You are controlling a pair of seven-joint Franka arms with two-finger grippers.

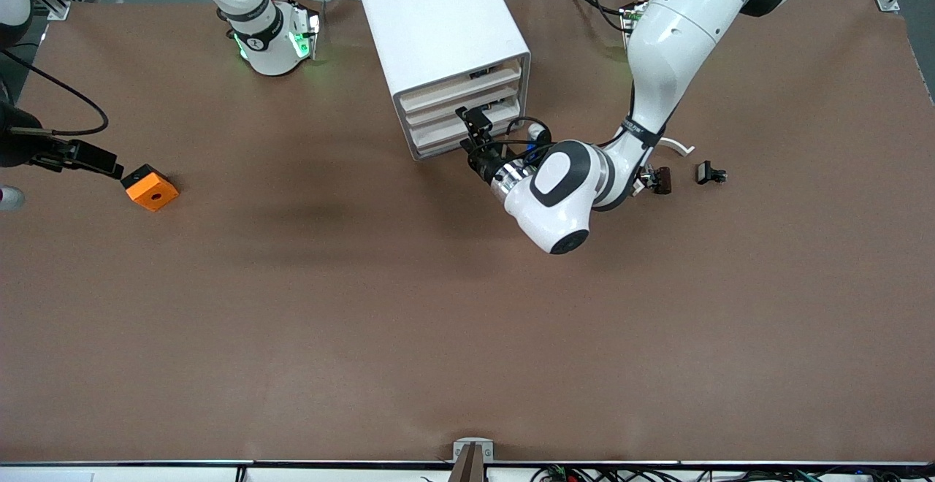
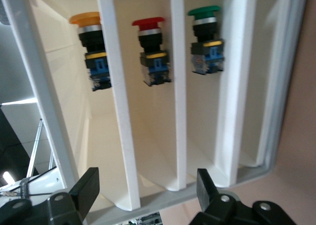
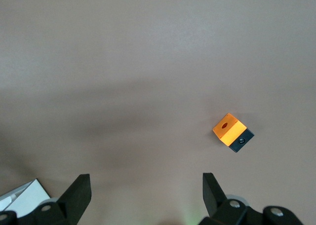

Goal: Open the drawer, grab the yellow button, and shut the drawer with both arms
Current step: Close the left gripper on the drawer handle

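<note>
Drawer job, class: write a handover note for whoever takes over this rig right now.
Left hand: open, at the cabinet front, gripping nothing.
Right hand: open, waiting over the table near the orange block.
The button sits inside the drawer, which looks shut.
Done: approach only.
Left: open the drawer, take the button, close the drawer.

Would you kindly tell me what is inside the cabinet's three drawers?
Through the left wrist view, the cabinet holds an orange-yellow button, a red button and a green button, one per drawer. The drawers' lower parts hide behind their front edges.
</note>
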